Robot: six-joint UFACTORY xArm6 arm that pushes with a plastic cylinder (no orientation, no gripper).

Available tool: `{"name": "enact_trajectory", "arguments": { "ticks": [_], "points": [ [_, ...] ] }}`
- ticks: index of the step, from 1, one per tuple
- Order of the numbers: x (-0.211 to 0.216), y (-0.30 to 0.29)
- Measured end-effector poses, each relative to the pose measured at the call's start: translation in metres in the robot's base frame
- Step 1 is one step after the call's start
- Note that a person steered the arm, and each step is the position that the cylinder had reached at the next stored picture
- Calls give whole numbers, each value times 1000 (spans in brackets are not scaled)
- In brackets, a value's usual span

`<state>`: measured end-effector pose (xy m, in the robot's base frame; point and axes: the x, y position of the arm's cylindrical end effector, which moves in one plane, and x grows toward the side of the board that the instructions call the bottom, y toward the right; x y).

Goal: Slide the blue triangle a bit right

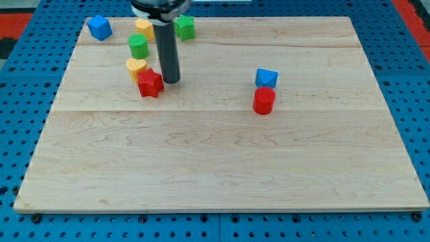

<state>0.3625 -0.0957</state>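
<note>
The blue triangle [266,78] lies right of the board's middle, touching the top of a red cylinder [264,101]. My tip [171,81] is far to the triangle's left, down on the board just right of a red star-shaped block [150,83]. The rod rises from the tip to the view's top edge.
A yellow heart-shaped block [136,66] touches the red star's upper left. A green cylinder [138,46], a yellow block [144,28] and a green block [184,27] sit near the top. A blue block [99,27] is at the top left corner of the wooden board [222,161].
</note>
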Motion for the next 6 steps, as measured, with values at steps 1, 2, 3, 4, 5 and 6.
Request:
{"name": "enact_trajectory", "arguments": {
  "ticks": [1, 2, 3, 4, 5, 6],
  "points": [
    [6, -25],
    [15, -36],
    [21, 35],
    [-3, 121],
    [-13, 176],
    [15, 220]
  ]
}}
